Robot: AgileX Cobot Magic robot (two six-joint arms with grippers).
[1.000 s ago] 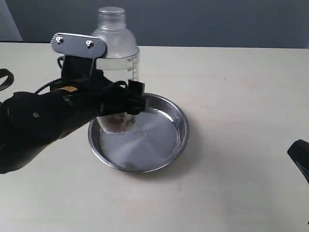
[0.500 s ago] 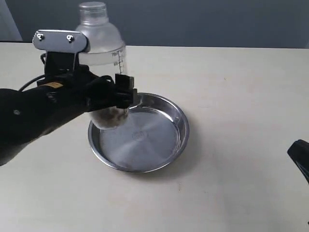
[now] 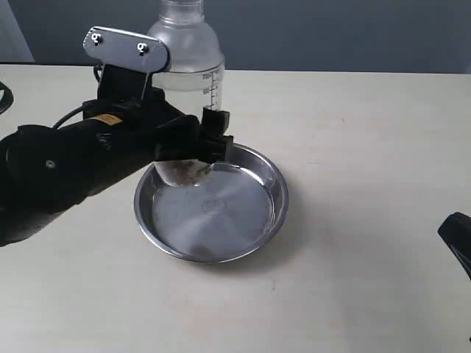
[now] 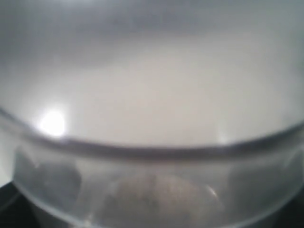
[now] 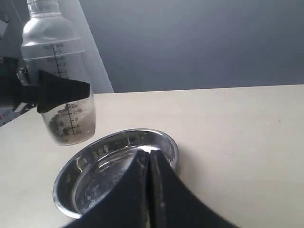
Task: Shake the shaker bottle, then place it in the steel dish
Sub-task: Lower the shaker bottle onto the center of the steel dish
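Note:
The shaker bottle (image 3: pixel 193 55) stands upright in the air over the far left rim of the steel dish (image 3: pixel 277 193). Brown and pale grains lie in its bottom. My left gripper (image 3: pixel 202 147) is shut on the bottle's lower body from the left. The blurred bottle (image 4: pixel 152 118) fills the left wrist view and the black jaws show at the bottom corners there. In the right wrist view the bottle (image 5: pixel 56 71) hangs beyond the dish (image 5: pixel 80 159), one black left finger (image 5: pixel 64 90) across it. My right gripper (image 5: pixel 151 156) is shut and empty, low at the right (image 3: pixel 458 234).
The pale tabletop (image 3: pixel 368 147) stretches round the dish, with a dark grey wall behind. A black cable loop (image 3: pixel 6 95) shows at the left edge.
The left gripper swung the bottle left half a second ago and has now swung it back to the right and a bit higher. The dish and right gripper have not moved.

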